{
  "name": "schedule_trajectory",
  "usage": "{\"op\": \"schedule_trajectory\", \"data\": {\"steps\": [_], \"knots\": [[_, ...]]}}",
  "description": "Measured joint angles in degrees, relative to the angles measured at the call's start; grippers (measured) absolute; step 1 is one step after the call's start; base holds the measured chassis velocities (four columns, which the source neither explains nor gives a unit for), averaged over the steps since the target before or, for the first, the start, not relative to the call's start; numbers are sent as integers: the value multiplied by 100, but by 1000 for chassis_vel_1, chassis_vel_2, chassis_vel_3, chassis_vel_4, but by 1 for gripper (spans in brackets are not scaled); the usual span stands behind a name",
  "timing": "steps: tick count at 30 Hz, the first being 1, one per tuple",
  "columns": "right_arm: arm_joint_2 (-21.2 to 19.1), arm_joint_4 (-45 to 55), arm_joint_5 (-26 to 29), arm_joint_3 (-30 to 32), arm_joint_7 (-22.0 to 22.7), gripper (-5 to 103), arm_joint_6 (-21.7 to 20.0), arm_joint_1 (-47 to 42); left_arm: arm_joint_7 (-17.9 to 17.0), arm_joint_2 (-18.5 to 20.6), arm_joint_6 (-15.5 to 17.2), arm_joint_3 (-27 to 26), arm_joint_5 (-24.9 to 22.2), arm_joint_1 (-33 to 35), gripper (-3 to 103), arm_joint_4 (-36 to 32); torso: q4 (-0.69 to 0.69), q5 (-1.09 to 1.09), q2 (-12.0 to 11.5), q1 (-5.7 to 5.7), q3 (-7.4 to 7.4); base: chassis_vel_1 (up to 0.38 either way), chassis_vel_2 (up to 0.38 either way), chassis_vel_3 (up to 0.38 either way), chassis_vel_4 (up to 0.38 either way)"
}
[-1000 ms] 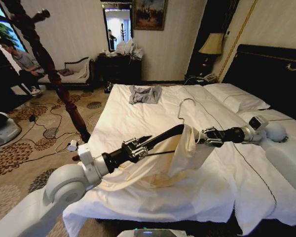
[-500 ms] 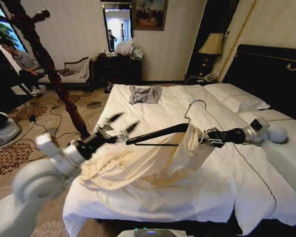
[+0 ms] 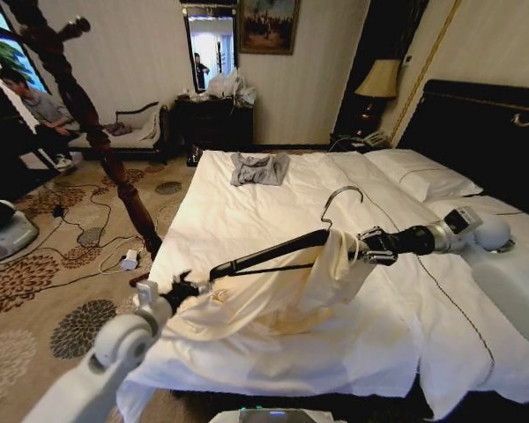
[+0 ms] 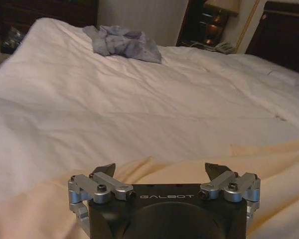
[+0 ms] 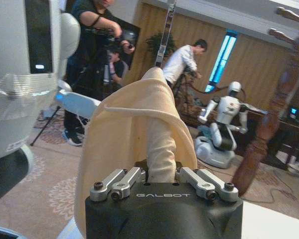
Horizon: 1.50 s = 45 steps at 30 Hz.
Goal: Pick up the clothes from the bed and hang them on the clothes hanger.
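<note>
The clothes (image 3: 273, 300), a pale cream shirt, lie spread on the bed (image 3: 238, 207), with one end draped over the clothes hanger (image 3: 273, 249). The black hanger is raised above the sheet, its silver hook (image 3: 342, 197) pointing up. My right gripper (image 3: 363, 248) is shut on the hanger's shirt-covered end (image 5: 157, 124). My left gripper (image 3: 190, 287) sits low at the shirt's near-left edge. Its fingers (image 4: 105, 172) stand open over the cream fabric (image 4: 269, 164), nothing between them.
A grey garment (image 3: 258, 167) lies near the bed's far end. White pillows (image 3: 423, 173) rest by the black headboard (image 3: 485, 123). A dark wooden coat stand (image 3: 97, 132) rises left of the bed, with cables on the carpet (image 3: 88, 238).
My left gripper has let go of the hanger's left end, swung out to the left and come down at the shirt's edge. The right gripper alone now holds the hanger up.
</note>
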Motion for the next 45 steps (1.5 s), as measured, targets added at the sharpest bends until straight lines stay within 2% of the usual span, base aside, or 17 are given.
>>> {"op": "schedule_trajectory", "data": {"steps": [6,7,8,10,11,15,18,19,22,29,31,34,37,40,42,44,45], "knots": [[27,167,12,6,72,19,0,53,142,-19,26,360,459,242,100,57,1,-1,0,0,0,0,0,0,0],[51,145,12,-16,120,19,4,84,167,20,63,440,749,499,97,-96,4,-2,0,0,0,0,0,0,0],[118,-45,-29,-67,255,19,72,94,143,153,186,406,1056,949,81,-489,3,0,0,0,0,0,0,0,0],[137,-110,-48,-76,284,19,90,84,100,197,234,379,1062,1044,81,-600,3,0,0,0,0,0,0,0,0],[170,-215,-81,-83,319,19,115,63,57,254,282,341,1060,1130,74,-720,3,1,0,0,0,0,0,0,0],[213,-329,-101,-86,365,19,145,-12,23,315,306,162,819,1066,85,-908,2,1,0,0,0,0,0,0,0],[244,-308,-101,-73,387,19,168,-121,-174,245,352,-186,-80,507,95,-853,2,0,0,0,0,0,0,0,0],[244,-308,-101,-73,387,19,168,-121,-174,245,352,-186,-80,507,95,-853,2,0,0,0,0,0,0,0,0],[281,-238,-101,-70,417,19,177,-218,-381,87,519,-307,-625,-523,100,-23,1,0,0,1,0,0,0,0,0],[322,-139,-92,-80,418,19,175,-227,-254,-448,583,520,-388,-1970,100,1822,0,-1,-1,3,1,0,0,0,0],[322,-139,-92,-80,418,19,175,-227,-254,-448,583,520,-388,-1970,100,1822,0,-1,-1,3,1,0,0,0,0],[320,-115,-78,-72,401,19,174,-241,-167,-623,626,1079,-389,-2279,100,2370,3,1,-1,3,1,0,0,0,0],[331,-121,-78,-65,391,19,175,-261,-100,-694,643,1291,-354,-2323,102,2514,2,-1,-1,2,1,0,0,0,0],[334,-143,-78,-64,381,19,186,-274,-73,-748,644,1380,-343,-2342,95,2602,2,0,-1,1,1,0,0,0,0],[334,-169,-78,-65,365,19,201,-275,-49,-768,644,1408,-350,-2346,85,2641,2,0,-1,1,1,0,0,0,0],[339,-185,-78,-67,359,19,207,-273,-23,-767,644,1409,-360,-2342,85,2643,2,0,-1,1,1,0,0,0,0],[344,-196,-78,-71,356,19,209,-269,-2,-764,644,1409,-370,-2337,80,2643,2,0,-1,1,1,0,0,0,0]]}}
